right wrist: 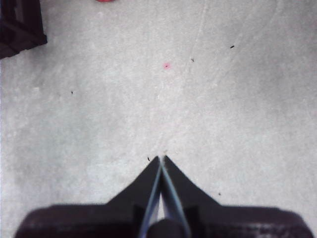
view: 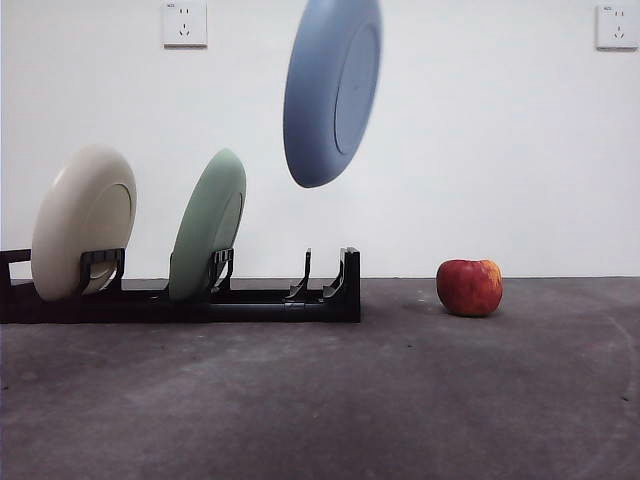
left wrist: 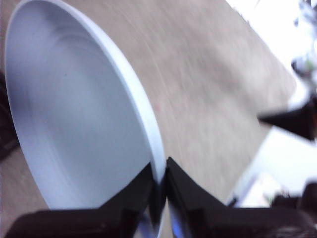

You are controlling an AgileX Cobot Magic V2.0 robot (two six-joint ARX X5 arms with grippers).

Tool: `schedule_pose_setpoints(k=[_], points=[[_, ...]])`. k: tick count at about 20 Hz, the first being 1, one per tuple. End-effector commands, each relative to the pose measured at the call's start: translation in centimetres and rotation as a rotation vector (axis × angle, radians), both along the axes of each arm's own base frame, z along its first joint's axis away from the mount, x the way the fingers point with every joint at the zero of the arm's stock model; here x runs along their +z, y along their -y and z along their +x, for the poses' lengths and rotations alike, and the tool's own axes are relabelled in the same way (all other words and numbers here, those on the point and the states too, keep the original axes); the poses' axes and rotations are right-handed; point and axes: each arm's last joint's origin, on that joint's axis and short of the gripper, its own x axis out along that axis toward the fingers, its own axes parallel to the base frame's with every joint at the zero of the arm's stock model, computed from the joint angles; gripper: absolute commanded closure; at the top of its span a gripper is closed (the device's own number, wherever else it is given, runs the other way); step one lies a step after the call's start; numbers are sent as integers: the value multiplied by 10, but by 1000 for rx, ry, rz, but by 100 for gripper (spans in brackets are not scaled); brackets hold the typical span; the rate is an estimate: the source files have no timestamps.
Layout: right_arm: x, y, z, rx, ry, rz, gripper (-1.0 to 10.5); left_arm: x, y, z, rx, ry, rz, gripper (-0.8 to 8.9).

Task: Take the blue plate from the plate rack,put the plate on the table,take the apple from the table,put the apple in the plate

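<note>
The blue plate (view: 332, 88) hangs on edge in the air, tilted, above the right end of the black plate rack (view: 250, 298). My left gripper (left wrist: 159, 171) is shut on the plate's rim (left wrist: 74, 114); the arm itself is out of the front view. The red apple (view: 469, 287) sits on the dark grey table (view: 400, 400) to the right of the rack. A sliver of the apple (right wrist: 105, 1) shows at the edge of the right wrist view. My right gripper (right wrist: 161, 159) is shut and empty above bare table.
A cream plate (view: 83, 222) and a pale green plate (view: 207, 225) stand in the rack's left and middle slots. The rack's right slots hold nothing. The rack's corner (right wrist: 20, 27) shows in the right wrist view. Two wall sockets (view: 185, 23) sit on the white wall.
</note>
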Motion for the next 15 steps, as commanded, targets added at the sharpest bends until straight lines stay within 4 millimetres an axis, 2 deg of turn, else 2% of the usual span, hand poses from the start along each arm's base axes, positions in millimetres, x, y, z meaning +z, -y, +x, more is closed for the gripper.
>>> schedule_pose_setpoints(k=[1,4,10,12,15], points=[[1,0,0,8,-3,-5,946,2,9,-26,-75,79,135,821],[0,0,-1,8,-11,-5,946,-1,22,-53,-71,140,317,821],[0,0,-1,8,-10,-5,946,-4,50,-91,-161,215,390,821],[0,0,-1,8,-17,-5,946,-14,58,-103,-165,255,468,821],[0,0,-2,8,-19,-5,946,-46,66,-118,-157,260,614,821]])
